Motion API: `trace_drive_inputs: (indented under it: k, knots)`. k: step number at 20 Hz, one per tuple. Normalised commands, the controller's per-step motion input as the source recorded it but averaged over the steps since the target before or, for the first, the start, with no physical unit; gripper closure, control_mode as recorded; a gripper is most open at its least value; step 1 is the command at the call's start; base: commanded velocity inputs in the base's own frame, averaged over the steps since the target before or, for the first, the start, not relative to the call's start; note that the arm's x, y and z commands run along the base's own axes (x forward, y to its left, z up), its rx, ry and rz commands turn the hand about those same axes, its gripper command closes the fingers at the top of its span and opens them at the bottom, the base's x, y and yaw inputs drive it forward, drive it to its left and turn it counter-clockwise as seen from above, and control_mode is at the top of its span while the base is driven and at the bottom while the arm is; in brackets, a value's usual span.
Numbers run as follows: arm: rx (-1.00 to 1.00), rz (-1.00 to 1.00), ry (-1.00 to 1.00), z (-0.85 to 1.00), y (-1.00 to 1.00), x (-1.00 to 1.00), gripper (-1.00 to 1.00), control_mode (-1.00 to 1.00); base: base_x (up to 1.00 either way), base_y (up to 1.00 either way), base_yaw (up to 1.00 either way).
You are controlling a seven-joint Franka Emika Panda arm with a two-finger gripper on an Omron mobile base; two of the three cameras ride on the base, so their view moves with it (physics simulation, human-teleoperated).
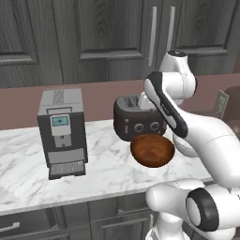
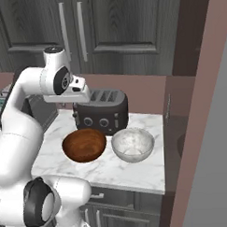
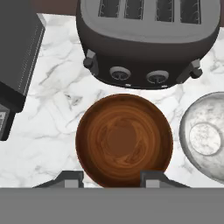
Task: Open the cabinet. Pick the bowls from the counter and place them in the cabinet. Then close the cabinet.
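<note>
pale bowl [image 3: 202, 140] cut off right | jaws' state seemingly unclear

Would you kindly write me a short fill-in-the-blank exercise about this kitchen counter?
1. The two cabinet doors are ____.
2. The reddish-brown bowl sits directly in front of the black ____.
3. The pale bowl stands on the ____ counter.
4. The hand hangs above the ____ bowl.

Missing words: closed; toaster; marble; reddish-brown
</note>
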Motion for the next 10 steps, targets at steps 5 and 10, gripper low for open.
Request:
trace_drive_inputs:
  k: [5, 10]
  knots:
    - [0.00, 0.00, -0.19, 0.03, 0.00, -0.42, -1.00, -1.00, 0.00, 0.00, 0.00]
    - [0.00, 0.00, -0.22, 0.13, -0.04, -0.12, -1.00, -1.00, 0.00, 0.00, 0.00]
